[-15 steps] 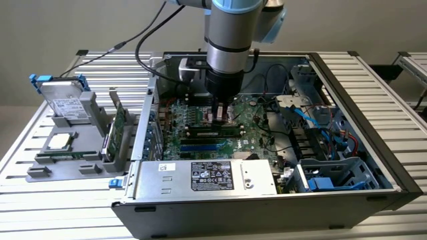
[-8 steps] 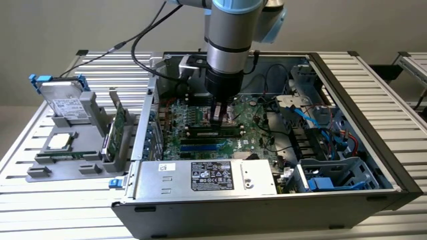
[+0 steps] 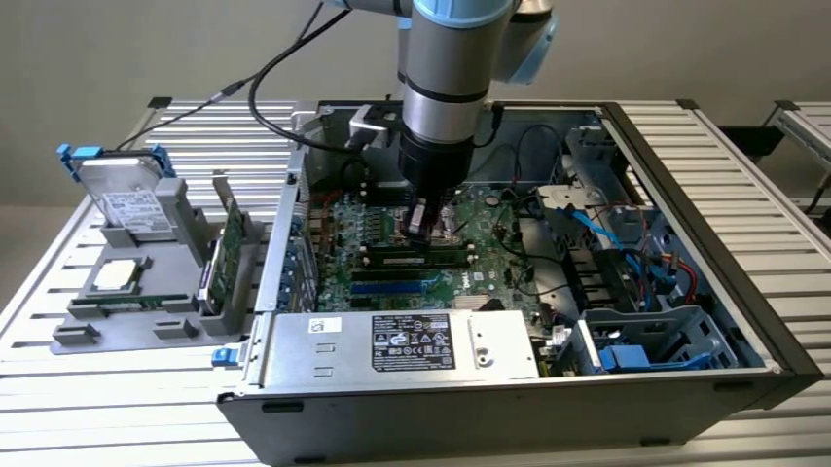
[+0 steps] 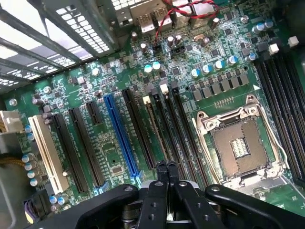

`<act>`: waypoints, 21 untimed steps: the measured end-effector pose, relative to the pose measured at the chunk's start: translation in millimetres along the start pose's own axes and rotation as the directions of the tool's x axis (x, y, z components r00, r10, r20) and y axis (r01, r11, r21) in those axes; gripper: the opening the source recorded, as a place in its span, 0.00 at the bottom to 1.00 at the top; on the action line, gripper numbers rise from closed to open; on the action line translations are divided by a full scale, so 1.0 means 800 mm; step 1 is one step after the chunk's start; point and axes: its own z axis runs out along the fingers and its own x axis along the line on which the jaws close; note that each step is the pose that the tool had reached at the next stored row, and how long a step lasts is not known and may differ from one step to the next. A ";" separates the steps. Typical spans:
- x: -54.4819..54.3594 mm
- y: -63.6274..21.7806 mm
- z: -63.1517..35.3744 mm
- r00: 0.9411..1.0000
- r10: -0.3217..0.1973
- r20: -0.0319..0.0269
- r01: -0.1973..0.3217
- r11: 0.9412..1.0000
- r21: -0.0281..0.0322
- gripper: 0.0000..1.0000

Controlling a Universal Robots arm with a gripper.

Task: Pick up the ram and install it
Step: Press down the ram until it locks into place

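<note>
My gripper hangs inside the open computer case, low over the motherboard. Its two black fingers are pressed together with nothing between them, so the gripper is shut. The ram appears as a thin green stick standing on edge in one of the long memory slots. In the wrist view it is a narrow brownish edge running from a white latch down to my fingertips. The tips sit right over one end of it; I cannot tell whether they touch. The CPU socket lies beside these slots.
A grey tray at the exterior view's left holds a silver hard drive, a green expansion card and a small chip. The power supply fills the case's near side. Blue and red cables and drive cages crowd the right.
</note>
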 end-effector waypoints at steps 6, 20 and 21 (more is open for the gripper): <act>0.000 0.000 0.000 0.996 0.084 0.005 -0.084 0.996 -0.003 0.10; 0.000 0.000 0.000 0.962 0.274 0.018 -0.274 0.962 -0.012 0.10; 0.000 0.000 0.000 0.957 0.288 0.019 -0.288 0.958 -0.013 0.10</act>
